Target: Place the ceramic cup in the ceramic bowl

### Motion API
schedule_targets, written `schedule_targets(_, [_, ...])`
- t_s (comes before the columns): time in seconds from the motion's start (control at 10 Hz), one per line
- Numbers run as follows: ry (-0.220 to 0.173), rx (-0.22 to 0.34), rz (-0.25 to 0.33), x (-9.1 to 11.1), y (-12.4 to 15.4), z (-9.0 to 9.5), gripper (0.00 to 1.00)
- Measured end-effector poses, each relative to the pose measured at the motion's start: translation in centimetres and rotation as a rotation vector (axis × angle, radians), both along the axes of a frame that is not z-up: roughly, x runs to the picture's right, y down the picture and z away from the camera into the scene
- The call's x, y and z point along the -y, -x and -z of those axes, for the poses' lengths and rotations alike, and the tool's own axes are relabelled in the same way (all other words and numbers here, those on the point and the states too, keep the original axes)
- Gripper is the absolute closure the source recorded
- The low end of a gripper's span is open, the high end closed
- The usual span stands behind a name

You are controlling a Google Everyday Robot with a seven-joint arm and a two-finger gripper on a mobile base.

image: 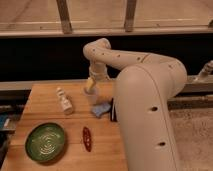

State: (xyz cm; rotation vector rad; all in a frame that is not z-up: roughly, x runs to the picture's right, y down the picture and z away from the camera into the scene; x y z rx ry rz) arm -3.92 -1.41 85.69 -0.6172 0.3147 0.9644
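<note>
So the pincer (pixel 90 87) is down near the back of the desk (pixel 45 112), roughly mid-width, right on top of the ceramic cup (pixel 93 97). Its yellowish tip sits at the cup's rim. Honestly I can't tell if it's wide, narrow or already holding the cup, because tip and rim just run together from this angle.

The cup is a small pale tumbler standing upright on the wood. The white arm (pixel 145 65) drops onto it from a bend above, then swings off to the right into the big rounded body that blocks the whole right side of the desk.

Moving out from there, a blue cloth (pixel 101 109) lies just in front and to the right of the cup. It's very close, though I can't say whether they touch. Past the cloth there's a sliver of some dark object (pixel 112 106), mostly hidden by the arm.

Left of the cup, near but apart, stands a small white bottle-shaped figure (pixel 64 101), upright. Further forward, a dark red oblong thing (pixel 87 138) lies flat on the wood, lengthwise front to back.

The ceramic bowl (pixel 35 150) is the green dish with white rings inside. It's way over at the front left corner, just left of the red thing and well apart from the cup.
</note>
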Motion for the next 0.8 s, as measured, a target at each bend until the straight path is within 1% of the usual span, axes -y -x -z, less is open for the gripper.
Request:
schedule_targets(0.3, [0.021, -0.021, 0.050, -0.2, 0.3, -2.0, 0.20])
schedule_targets(0.5, [0.034, -0.041, 0.067, 0.4, 0.1, -3.5, 0.20])
schedule_targets(0.6, [0.048, -0.057, 0.065, 0.4, -0.4, -4.4, 0.20])
schedule_targets(0.7, [0.076, -0.066, 0.062, 0.1, -0.4, -5.3, 0.22])
schedule_targets(0.8, [0.101, -0.060, 0.059, -0.2, -0.4, -5.8, 0.27])
